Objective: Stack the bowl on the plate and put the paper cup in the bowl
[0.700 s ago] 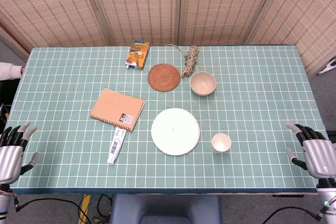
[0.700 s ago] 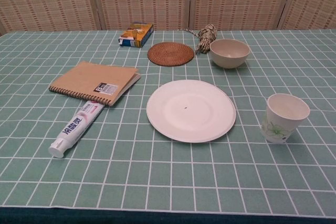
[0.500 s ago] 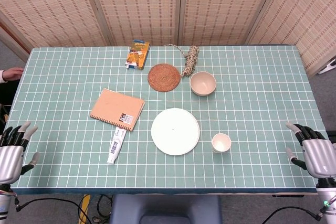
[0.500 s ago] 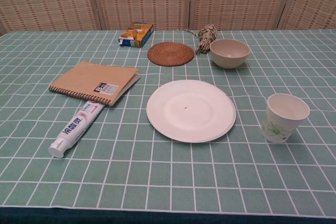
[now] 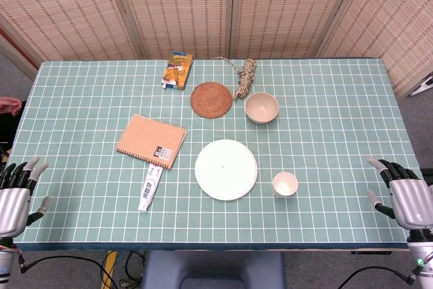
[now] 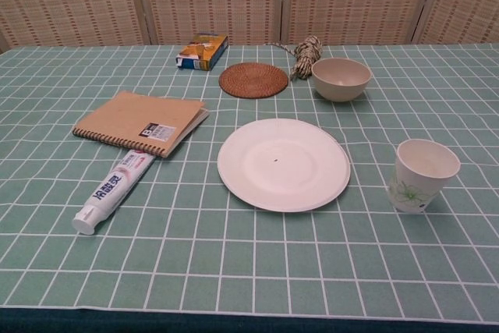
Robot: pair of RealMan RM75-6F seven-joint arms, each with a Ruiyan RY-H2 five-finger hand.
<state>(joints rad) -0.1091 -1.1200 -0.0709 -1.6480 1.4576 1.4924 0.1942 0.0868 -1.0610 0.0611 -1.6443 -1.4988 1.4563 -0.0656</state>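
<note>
Hands | left hand [image 5: 13,201] fingers spread, holding nothing | right hand [image 5: 409,197] fingers spread, holding nothing

the left hand [image 5: 15,201] is seen at the near left corner in the head view, held empty with its fingers apart and pointed toward the far side. the right hand [image 5: 406,197] is seen at the near right corner, likewise empty with fingers spread. neither hand is shown in the chest view.
</note>
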